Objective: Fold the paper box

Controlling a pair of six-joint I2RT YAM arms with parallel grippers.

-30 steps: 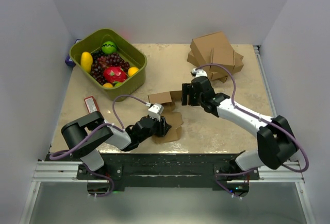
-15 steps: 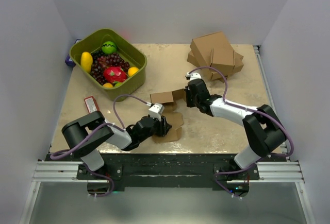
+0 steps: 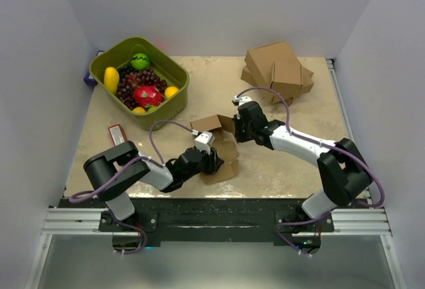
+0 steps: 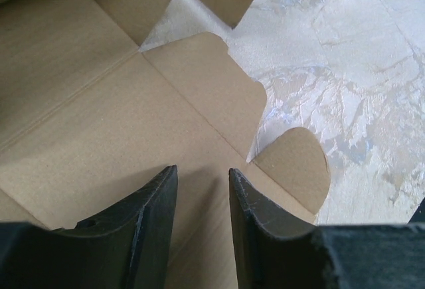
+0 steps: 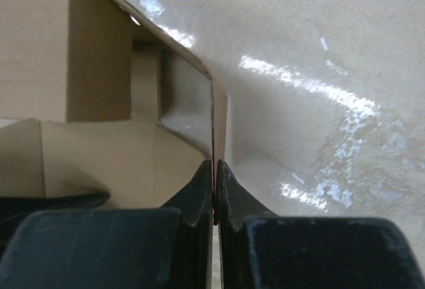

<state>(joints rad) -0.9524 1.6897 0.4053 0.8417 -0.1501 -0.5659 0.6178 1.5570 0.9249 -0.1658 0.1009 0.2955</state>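
The paper box (image 3: 224, 155) lies partly unfolded on the table's near middle, one brown panel (image 3: 208, 124) standing up at its far side. My left gripper (image 3: 214, 163) rests low over the flat base panel (image 4: 99, 116). Its fingers (image 4: 154, 216) stand apart, with bare cardboard showing in the gap and nothing between them (image 4: 202, 173). My right gripper (image 3: 238, 129) is at the box's right far corner, shut on the thin edge of an upright side panel (image 5: 216, 119). That edge runs straight into the closed fingertips (image 5: 214, 164).
A green tub (image 3: 175, 97) of toy fruit stands at the back left. A pile of larger brown cartons (image 3: 279, 70) sits at the back right. A small red packet (image 3: 117, 134) lies at the left. White walls close in both sides.
My right gripper has moved left to the box and shut on the side panel's edge. The raised panels stand a little higher. The left gripper has barely moved.
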